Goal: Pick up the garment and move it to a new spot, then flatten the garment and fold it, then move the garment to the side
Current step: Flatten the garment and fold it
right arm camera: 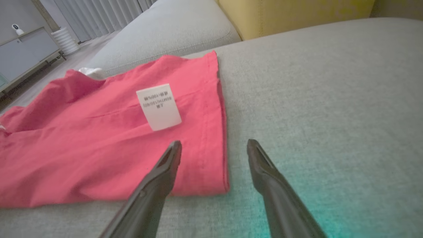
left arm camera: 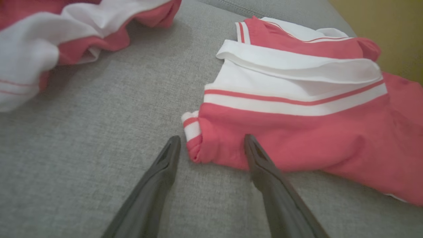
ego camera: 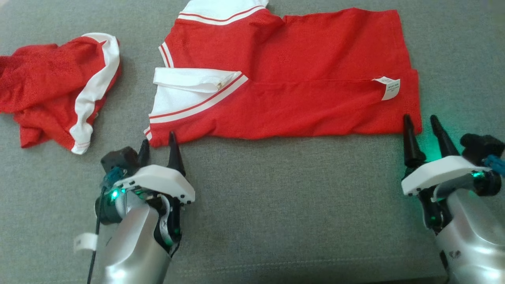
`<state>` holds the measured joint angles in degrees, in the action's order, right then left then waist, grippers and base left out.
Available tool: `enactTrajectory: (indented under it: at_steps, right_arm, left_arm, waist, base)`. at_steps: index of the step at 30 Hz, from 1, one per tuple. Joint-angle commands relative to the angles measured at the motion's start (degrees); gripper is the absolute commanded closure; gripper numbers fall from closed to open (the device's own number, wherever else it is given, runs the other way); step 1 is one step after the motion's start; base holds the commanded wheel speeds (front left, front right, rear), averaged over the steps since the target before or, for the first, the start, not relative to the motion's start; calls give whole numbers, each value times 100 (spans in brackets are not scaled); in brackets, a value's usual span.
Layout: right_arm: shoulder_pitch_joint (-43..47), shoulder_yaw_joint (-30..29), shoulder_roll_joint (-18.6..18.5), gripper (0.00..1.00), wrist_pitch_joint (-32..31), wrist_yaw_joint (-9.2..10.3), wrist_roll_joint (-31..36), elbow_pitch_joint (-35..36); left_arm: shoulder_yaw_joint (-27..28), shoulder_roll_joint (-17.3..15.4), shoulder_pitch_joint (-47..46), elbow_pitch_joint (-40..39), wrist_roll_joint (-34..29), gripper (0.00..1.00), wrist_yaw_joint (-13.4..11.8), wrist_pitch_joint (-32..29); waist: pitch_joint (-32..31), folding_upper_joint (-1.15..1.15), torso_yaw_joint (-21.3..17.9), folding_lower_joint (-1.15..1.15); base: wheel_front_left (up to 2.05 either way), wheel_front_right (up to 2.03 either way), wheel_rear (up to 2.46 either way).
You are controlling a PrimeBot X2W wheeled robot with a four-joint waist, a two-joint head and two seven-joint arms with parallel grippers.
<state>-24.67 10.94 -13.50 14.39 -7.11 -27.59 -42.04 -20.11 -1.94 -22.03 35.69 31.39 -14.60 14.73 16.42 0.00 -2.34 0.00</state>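
The left gripper (ego camera: 158, 139) is standing wide open at the lower left of the head view, holding nothing. In the left wrist view its two dark fingers are straddling the near sleeve corner of the garment (ego camera: 300, 75), one fingertip over the grey cushion (ego camera: 276, 205) and the other just over the red cloth. The right gripper (ego camera: 420, 118) is likewise gaping at the lower right, empty. In the right wrist view its fingers are bracketing the garment's near hem corner, the left-hand tip over cloth and the other over bare cushion.

The garment, a red jersey with white striped trim, is lying across the upper middle of the head view. It is lying flat and seemingly doubled over along its length, with a white collar (ego camera: 189, 79) sitting at its left end and a care label (ego camera: 388, 87) turning up near its right end. A second red-and-white garment (ego camera: 55, 86) is lying crumpled at the far left, well apart.

The jersey is looking light, thin and limp. It is likely going to sag, drape and drag on the textured cushion rather than keep its shape, and the layers may slip apart if just the top one is pinched. The sensible holds are probably the two near corners, pinched through all layers and lifted together so that the edge is staying taut.
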Motion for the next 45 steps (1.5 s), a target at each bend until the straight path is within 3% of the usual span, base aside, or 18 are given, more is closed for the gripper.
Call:
enactTrajectory:
  at_steps: [1, 3, 4, 11, 12, 13, 22, 29, 34, 35, 36, 42, 45]
  right_arm:
    - [-135, 157, 3, 0, 61, -37, 68, 18]
    - [-183, 222, 21, 0, 61, -37, 58, -106]
    - [-205, 259, 27, 0, 61, -37, 52, -164]
    - [-335, 479, 46, 0, 24, -37, -30, -581]
    - [-348, 511, 42, 35, 25, -37, -52, -630]
    - [-354, 545, 45, 100, 26, -37, -90, -672]
    - [-80, 456, -81, 100, 57, -37, -361, -836]
    - [730, 335, -93, 100, 60, -37, -587, -625]
    - [1242, 424, -82, 100, -11, -37, -760, -508]
    - [1285, 421, -97, 41, -20, -37, -778, -471]
    - [1309, 403, -110, 0, -18, -37, -793, -429]
    - [980, 233, -267, 0, 1, -37, -644, -118]
    - [587, 270, -398, 0, -123, -37, -490, 22]
  left_arm:
    - [75, -94, -212, -5, 81, 38, 29, 27]
    - [37, -94, -258, 45, 146, 72, 48, 27]
    - [19, -94, -276, 58, 167, 98, 58, 27]
    - [-105, -94, -322, 116, 230, 100, 126, 27]
    - [-116, -94, -323, 116, 232, 100, 131, 27]
    - [-115, -94, -318, 101, 220, 100, 135, 27]
    - [289, -94, 321, -225, -91, 100, 170, 27]
    - [485, -94, 1279, -398, -255, 100, 324, 27]
    - [493, -94, 1845, -609, -327, 100, 347, 27]
    - [492, -94, 1886, -662, -369, 67, 338, 27]
    - [475, -94, 1909, -721, -415, 0, 329, 27]
    - [314, -94, 1435, -1121, -911, 0, 325, 27]
    - [117, -174, 815, -1073, -1258, 0, 448, -26]
  waist:
    - [28, 0, -2, 0]
    - [48, 0, 1, 0]
    - [56, 0, 4, 0]
    - [65, 0, 26, 0]
    - [62, 0, 31, 0]
    - [49, 0, 38, 0]
    - [-595, 0, 124, 0]
    - [-1364, 0, 191, 0]
    - [-1577, 0, 206, 0]
    - [-1571, 0, 208, 0]
    - [-1558, 0, 211, 0]
    - [-1234, 0, 245, 0]
    - [-995, 0, 255, 0]
  base:
    - [0, 0, 0]
    - [0, 0, 0]
    - [0, 0, 0]
    - [0, 0, 0]
    - [0, 0, 0]
    - [0, 0, 0]
    - [0, 0, 0]
    - [0, 0, 0]
    - [0, 0, 0]
    - [0, 0, 0]
    - [0, 0, 0]
    - [0, 0, 0]
    - [0, 0, 0]
